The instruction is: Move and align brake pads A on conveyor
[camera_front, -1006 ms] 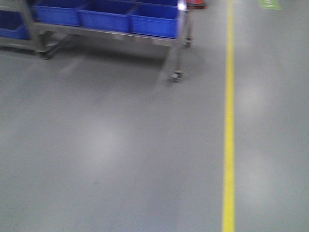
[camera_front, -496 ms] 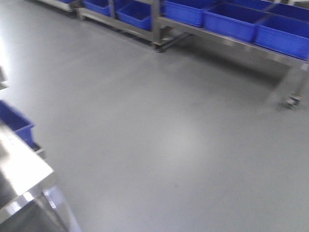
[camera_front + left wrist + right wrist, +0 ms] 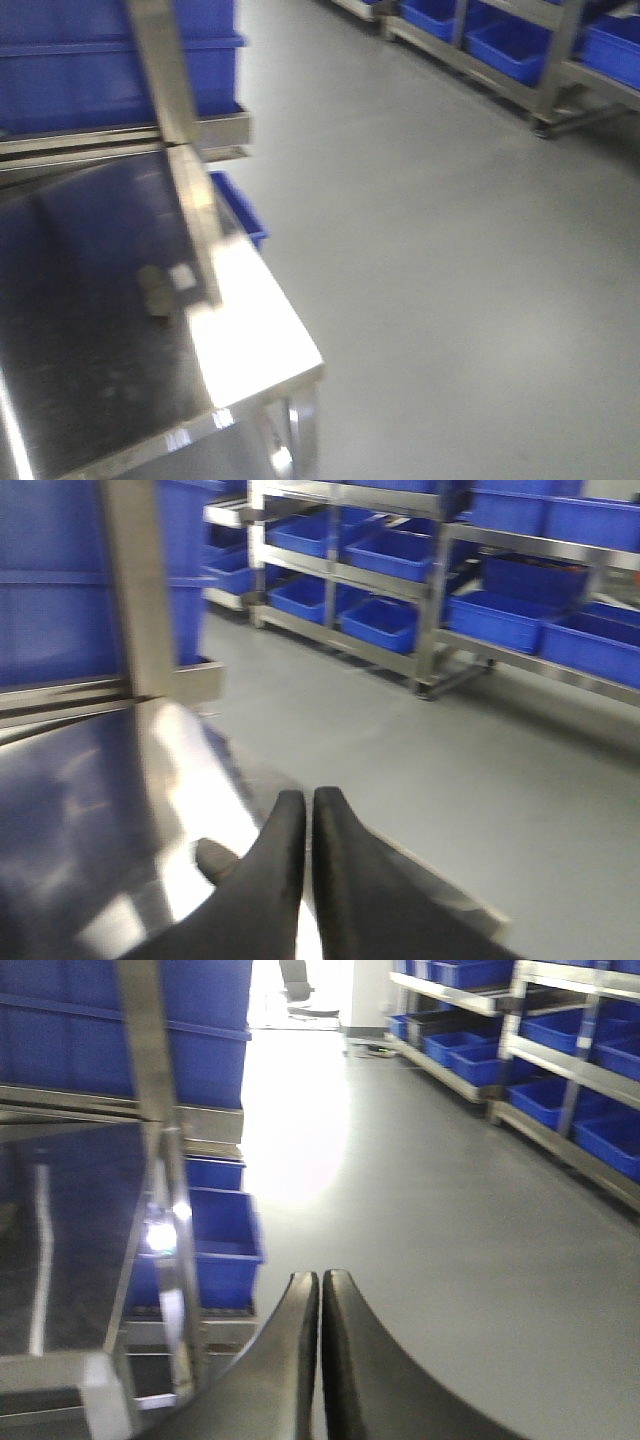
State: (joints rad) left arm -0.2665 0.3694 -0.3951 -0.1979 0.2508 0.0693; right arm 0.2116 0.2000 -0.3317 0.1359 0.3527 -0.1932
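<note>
Table point(image 3: 250, 350): front left.
Post point(image 3: 165, 80): upright at the table's back edge.
Bins point(image 3: 90, 60): behind the table; one lower, beside it.
Racks point(image 3: 520, 45): far right, across the floor point(image 3: 450, 280).
Small object point(image 3: 155, 290): on the table, before the post.
Left gripper point(image 3: 300, 798): out of the front view.
</note>
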